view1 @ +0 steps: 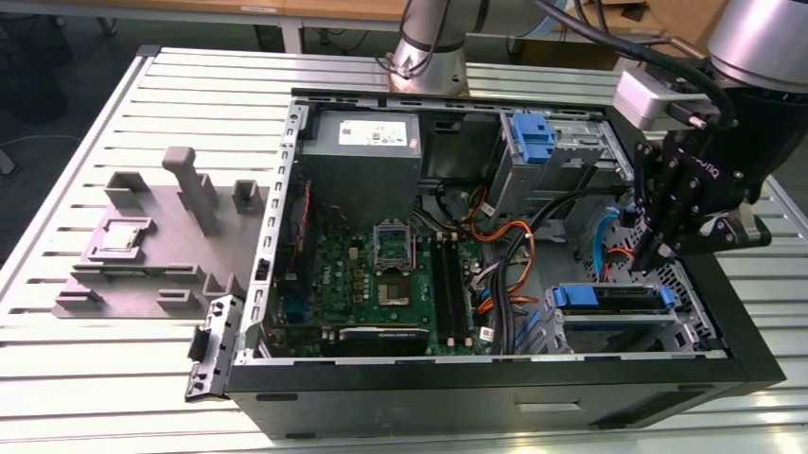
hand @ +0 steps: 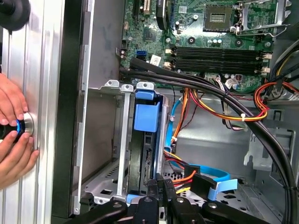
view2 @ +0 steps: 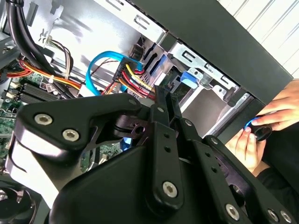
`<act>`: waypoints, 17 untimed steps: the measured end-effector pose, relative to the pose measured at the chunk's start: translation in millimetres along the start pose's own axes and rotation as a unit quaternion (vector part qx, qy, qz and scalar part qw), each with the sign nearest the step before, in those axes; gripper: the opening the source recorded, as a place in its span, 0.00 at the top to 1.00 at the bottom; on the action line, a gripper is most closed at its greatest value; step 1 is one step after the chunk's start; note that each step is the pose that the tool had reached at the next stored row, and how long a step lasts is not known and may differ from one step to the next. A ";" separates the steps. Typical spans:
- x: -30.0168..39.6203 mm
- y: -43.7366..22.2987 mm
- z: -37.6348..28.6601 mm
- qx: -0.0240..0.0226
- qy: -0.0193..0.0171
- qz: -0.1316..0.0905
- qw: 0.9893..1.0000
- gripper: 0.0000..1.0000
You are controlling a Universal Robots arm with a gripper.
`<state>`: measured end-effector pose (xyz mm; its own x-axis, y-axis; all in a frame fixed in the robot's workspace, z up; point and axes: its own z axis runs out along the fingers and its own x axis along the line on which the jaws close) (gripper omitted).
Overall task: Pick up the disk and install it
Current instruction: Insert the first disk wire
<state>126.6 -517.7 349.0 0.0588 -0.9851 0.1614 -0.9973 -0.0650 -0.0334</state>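
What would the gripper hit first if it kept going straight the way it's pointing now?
Probably the disk in its blue carrier, seated in the drive cage just ahead of the gripper in the first wrist view; depth is unclear.

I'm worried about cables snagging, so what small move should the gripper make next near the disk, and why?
Probably a short, straight approach to the disk. The gripper is close to the drive cage where the disk stands on edge, and cables lie right beside it, so moving sideways might catch them.
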 end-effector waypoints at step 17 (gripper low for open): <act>8.3 -0.3 4.2 -0.002 -0.001 0.010 1.000 0.83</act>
<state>127.7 -526.5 346.2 0.0392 -0.9866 0.1581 -0.9984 -0.0451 -0.0335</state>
